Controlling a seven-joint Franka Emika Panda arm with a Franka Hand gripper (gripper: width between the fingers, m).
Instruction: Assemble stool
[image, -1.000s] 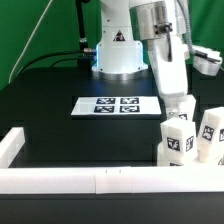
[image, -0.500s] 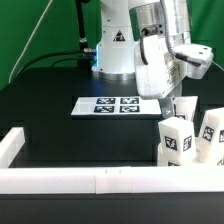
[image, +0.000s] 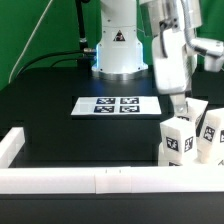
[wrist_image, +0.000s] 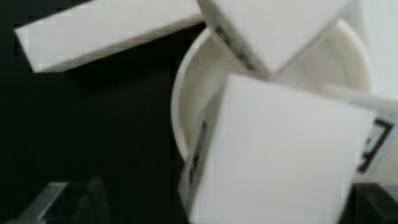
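At the tabletop's front edge, rail (image: 70, 180): long, white.
Arm (image: 165, 45): over the right side.
Marker board (image: 118, 105): flat, mid-table.
Seat disc (wrist_image: 199, 80): among the legs.
Legs (image: 178, 138): upright, front right corner.
Gripper (image: 180, 103): just above them; spread.

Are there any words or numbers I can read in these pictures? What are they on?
No words or numbers can be read anywhere.
Marker board: four black-and-white square tags, patterns only, no letters.
Legs: the same kind of tags, no letters.
Robot base: a black triangle sign, too small to read.
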